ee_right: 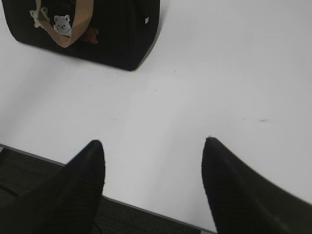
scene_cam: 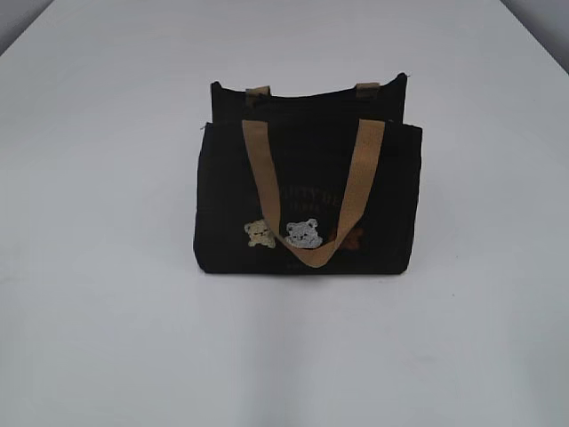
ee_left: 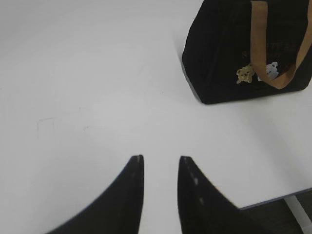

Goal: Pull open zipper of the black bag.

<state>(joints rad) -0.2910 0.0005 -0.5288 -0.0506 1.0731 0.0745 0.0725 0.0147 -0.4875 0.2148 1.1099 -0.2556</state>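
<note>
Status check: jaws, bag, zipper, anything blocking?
Left gripper and right gripper both open, empty, clear of bag. Bag upright on table. Zipper not discernible. Nothing in the way.

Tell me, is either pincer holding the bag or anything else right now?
Nothing is held. The left pincer and the right pincer both hang empty over the white table, apart from the black bag.
</note>
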